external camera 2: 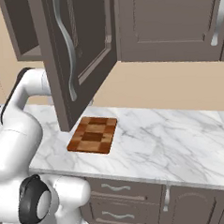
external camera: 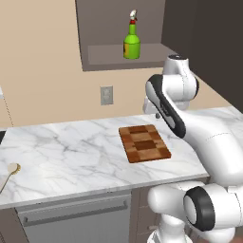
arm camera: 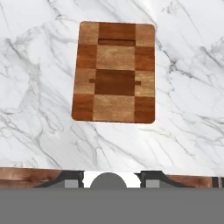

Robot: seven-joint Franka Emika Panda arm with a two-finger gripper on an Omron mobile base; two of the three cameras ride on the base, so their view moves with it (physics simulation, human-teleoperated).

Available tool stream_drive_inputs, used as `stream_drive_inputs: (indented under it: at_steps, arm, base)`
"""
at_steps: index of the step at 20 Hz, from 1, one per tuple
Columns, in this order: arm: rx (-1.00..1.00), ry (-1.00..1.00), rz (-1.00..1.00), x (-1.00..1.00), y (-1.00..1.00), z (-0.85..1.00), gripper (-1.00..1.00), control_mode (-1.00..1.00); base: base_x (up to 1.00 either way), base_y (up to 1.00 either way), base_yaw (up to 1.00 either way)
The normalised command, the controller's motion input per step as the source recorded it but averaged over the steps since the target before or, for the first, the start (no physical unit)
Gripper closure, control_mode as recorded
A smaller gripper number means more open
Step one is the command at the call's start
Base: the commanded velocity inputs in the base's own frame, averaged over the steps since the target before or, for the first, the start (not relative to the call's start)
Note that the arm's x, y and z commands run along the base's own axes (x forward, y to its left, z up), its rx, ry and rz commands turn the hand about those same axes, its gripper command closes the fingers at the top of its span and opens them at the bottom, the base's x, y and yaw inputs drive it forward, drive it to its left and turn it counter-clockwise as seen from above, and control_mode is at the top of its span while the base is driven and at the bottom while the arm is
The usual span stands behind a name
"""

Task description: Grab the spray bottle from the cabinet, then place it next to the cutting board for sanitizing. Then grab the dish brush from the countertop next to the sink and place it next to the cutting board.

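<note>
The green spray bottle stands upright on the shelf of the open cabinet, high above the countertop. Below and to its right, the checkered cutting board lies flat on the marble. At the far left edge of the counter lies the dish brush, its round head up and its handle running off the frame. My gripper hangs above the counter and looks straight down on the cutting board. Its fingertips stand apart with nothing between them.
The cabinet's door is swung open and hangs over the counter just left of the board. A wall outlet sits behind the counter. Shut wall cabinets line the right side. Drawers sit below the counter's front edge.
</note>
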Motion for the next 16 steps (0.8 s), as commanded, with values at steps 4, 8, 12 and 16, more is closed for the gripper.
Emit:
stream_drive_inputs:
  at_steps: [4, 8, 12, 16]
  arm:
    - [-0.01, -0.02, 0.03, -0.37, 0.07, 0.0, -1.0, -1.0]
    - [-0.03, -0.3, 0.04, -0.69, 0.23, 0.16, -1.0, -1.0]
    - [0.03, -0.39, 0.01, -0.53, 0.31, 0.52, -1.0, -1.0]
    - [0.07, -0.49, 0.01, -0.36, 0.37, 0.7, -1.0, -1.0]
  base:
    - [0.0, 0.0, 0.0]
    - [0.0, 0.0, 0.0]
    - [0.0, 0.0, 0.0]
    - [0.0, 0.0, 0.0]
